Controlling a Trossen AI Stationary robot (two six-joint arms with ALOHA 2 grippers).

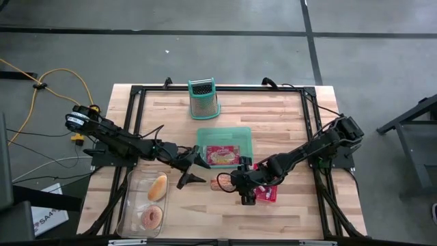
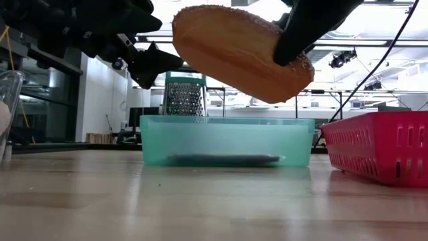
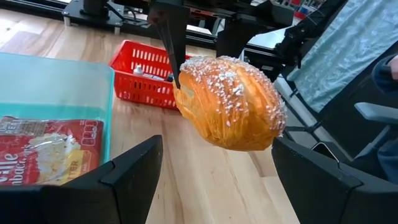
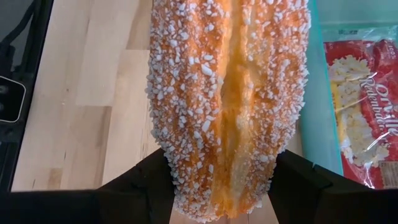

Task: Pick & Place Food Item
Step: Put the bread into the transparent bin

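Note:
The food item is an oblong golden pastry sprinkled with pearl sugar (image 1: 222, 183), hanging in the air over the table's middle. My right gripper (image 1: 231, 183) reaches in from the right and is shut on it. My left gripper (image 1: 199, 171) is open just left of the pastry, apart from it. In the left wrist view the pastry (image 3: 227, 102) floats ahead of the two spread fingers of the left gripper (image 3: 211, 186). The low view shows the pastry (image 2: 241, 53) well above the wood. My right gripper pinches the pastry between its two fingers (image 4: 140, 186) at the end nearest the wrist (image 4: 217, 186). The fingers come from the table's right side and lie along its length. The pastry is lifted clear and tilted, its free end (image 2: 190, 30) reaching toward the left gripper.
A teal bin (image 1: 240, 132) with a red popcorn bag (image 1: 221, 155) sits behind the pastry. A red basket (image 1: 268, 193) lies under the right arm. A clear tray (image 1: 131, 198) at the near left holds a bun and a doughnut. A metal grater (image 1: 203, 99) stands at the far edge.

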